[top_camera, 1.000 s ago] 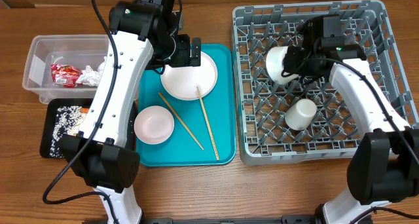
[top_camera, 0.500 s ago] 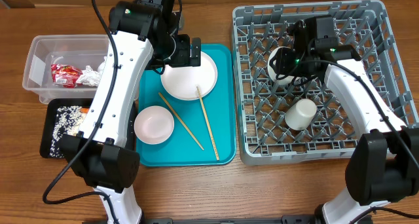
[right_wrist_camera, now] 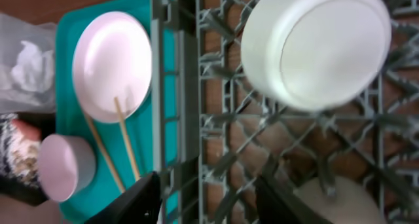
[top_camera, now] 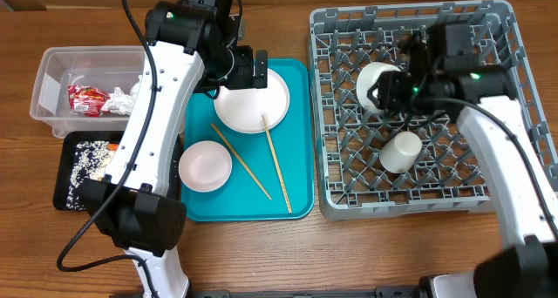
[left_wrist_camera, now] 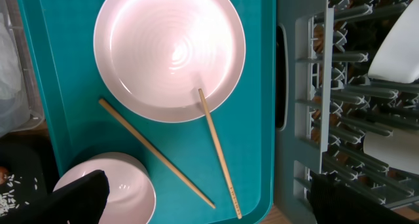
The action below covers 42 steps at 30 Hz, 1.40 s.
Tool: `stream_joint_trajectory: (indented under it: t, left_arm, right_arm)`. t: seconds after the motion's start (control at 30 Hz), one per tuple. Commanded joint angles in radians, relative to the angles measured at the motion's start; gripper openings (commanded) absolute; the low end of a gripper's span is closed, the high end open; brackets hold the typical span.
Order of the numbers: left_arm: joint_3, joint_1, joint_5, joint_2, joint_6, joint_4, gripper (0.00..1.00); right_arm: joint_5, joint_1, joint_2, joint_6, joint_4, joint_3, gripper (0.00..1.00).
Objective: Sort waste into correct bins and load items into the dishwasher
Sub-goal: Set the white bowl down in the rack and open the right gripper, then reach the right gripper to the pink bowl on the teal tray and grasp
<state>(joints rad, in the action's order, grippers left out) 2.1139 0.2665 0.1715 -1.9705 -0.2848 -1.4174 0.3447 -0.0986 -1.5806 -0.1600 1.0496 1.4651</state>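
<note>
A white bowl [top_camera: 375, 82] lies upside down in the grey dishwasher rack [top_camera: 497, 45], with a white cup [top_camera: 401, 152] nearer the front. My right gripper [top_camera: 391, 91] hovers open just beside the bowl; in the right wrist view its fingers [right_wrist_camera: 133, 201] straddle only rack pegs, and the bowl [right_wrist_camera: 314, 44] is free ahead. On the teal tray, a white plate [top_camera: 251, 100], a second small bowl [top_camera: 205, 165] and two chopsticks [top_camera: 277, 163] rest. My left gripper [top_camera: 248, 71] hangs open above the plate [left_wrist_camera: 170, 50], empty.
At the left, a clear tub [top_camera: 52, 67] holds a red wrapper [top_camera: 85, 99] and crumpled paper [top_camera: 122, 102]. A black tray [top_camera: 65, 189] in front of it carries white grains. The teal tray [top_camera: 296, 202] sits close against the rack's left wall.
My right gripper has opened and let go of the white bowl, which stays in the rack, and the arm has risen. The left arm has not moved.
</note>
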Motion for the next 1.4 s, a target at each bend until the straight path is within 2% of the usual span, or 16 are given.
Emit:
stream_joint_trajectory:
  t: [0.0, 0.1, 0.23, 0.43, 0.63, 0.9, 1.1, 1.2, 1.37]
  left_arm:
    - [0.010, 0.002, 0.010, -0.004, 0.008, 0.006, 1.00]
    - [0.010, 0.002, 0.012, -0.004, 0.008, 0.006, 1.00]
    - [0.011, -0.004, 0.006, 0.002, 0.008, -0.017, 1.00]
    - [0.011, -0.063, -0.084, 0.026, -0.008, -0.075, 1.00]
    - [0.011, -0.172, -0.105, 0.076, -0.006, -0.140, 1.00]
    - [0.011, -0.322, -0.101, 0.196, 0.016, -0.143, 1.00]
    - [0.011, -0.365, -0.104, 0.237, 0.020, -0.165, 1.00]
    - [0.010, -0.366, -0.165, 0.237, 0.019, -0.179, 1.00]
    - [0.010, -0.391, -0.190, 0.238, -0.011, -0.163, 1.00]
  right_arm:
    - [0.135, 0.002, 0.038, -0.001, 0.061, 0.030, 0.50]
    - [0.246, -0.010, 0.037, 0.000, 0.124, 0.029, 0.50]
    - [0.227, -0.071, 0.037, 0.014, 0.164, 0.028, 0.50]
    - [0.188, -0.186, 0.035, -0.002, 0.147, 0.028, 0.50]
    - [0.157, -0.308, 0.026, -0.102, 0.047, 0.027, 0.50]
    - [-0.008, -0.500, -0.012, -0.260, -0.099, 0.027, 0.52]
    - [-0.201, -0.669, -0.111, -0.268, -0.217, 0.027, 0.54]
    - [-0.315, -0.755, -0.218, -0.267, -0.312, 0.027, 0.59]
    - [-0.325, -0.814, -0.349, -0.267, -0.410, 0.027, 0.59]
